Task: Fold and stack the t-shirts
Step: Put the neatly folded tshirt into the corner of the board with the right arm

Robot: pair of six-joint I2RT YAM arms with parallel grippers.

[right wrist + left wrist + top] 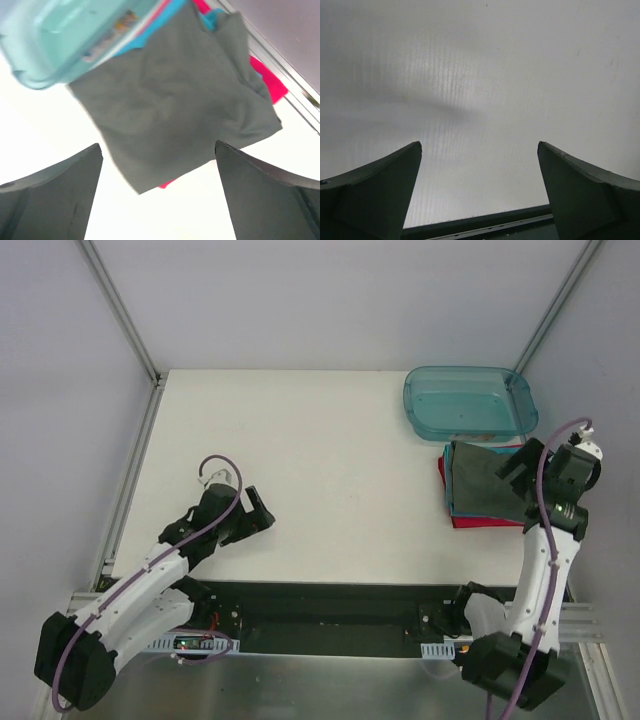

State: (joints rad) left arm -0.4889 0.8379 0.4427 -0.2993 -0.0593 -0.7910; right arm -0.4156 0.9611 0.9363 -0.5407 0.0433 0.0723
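A folded charcoal-grey t-shirt (480, 480) lies on top of a stack at the table's right side, just in front of the tub. A teal shirt (490, 512) and a red-pink shirt (478, 523) show as edges under it. In the right wrist view the grey shirt (175, 105) fills the middle, with red-pink cloth (267, 82) and teal cloth (212, 17) peeking out. My right gripper (522, 472) is open and empty, held above the stack's right edge. My left gripper (262, 517) is open and empty over bare table at the left.
A translucent teal plastic tub (468, 403) stands at the back right, touching the stack's far edge; its rim shows in the right wrist view (65, 55). Metal frame posts stand at the table's back corners. A black rail runs along the near edge (485, 225).
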